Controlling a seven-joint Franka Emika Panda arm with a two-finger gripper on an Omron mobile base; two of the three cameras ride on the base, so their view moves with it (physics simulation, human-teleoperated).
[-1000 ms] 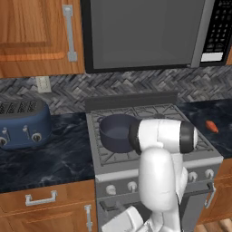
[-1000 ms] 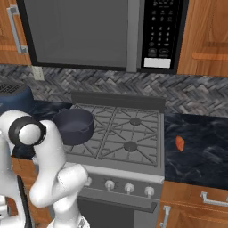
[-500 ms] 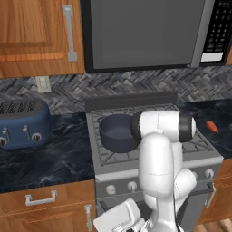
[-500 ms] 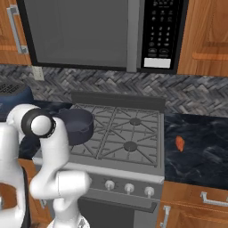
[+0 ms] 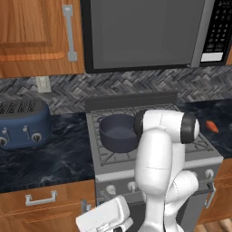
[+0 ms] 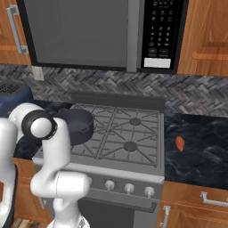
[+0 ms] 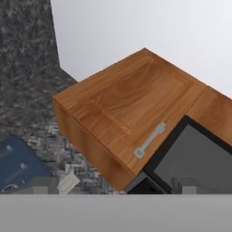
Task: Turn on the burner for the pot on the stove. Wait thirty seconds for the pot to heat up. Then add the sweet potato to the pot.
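Toaster (image 5: 22,124) sits left on the desk (image 5: 50,158). Pot (image 5: 118,132) waits on the stove (image 6: 124,138), front-left burner, ready for heating. Sweet potato (image 6: 179,143) lies well apart, right. Pincer (image 5: 106,224) hangs low before the stove, released.

You have a matt dark blue-grey metal pot (image 5: 118,132) on a brushed grey steel stove (image 6: 118,167) with cast grey grates. Your counter (image 5: 50,156) is glossy black marbled stone, the cabinets (image 5: 34,38) warm grained wood with satin metal handles. The sweet potato (image 6: 179,143) shows smooth, matt orange-red skin.
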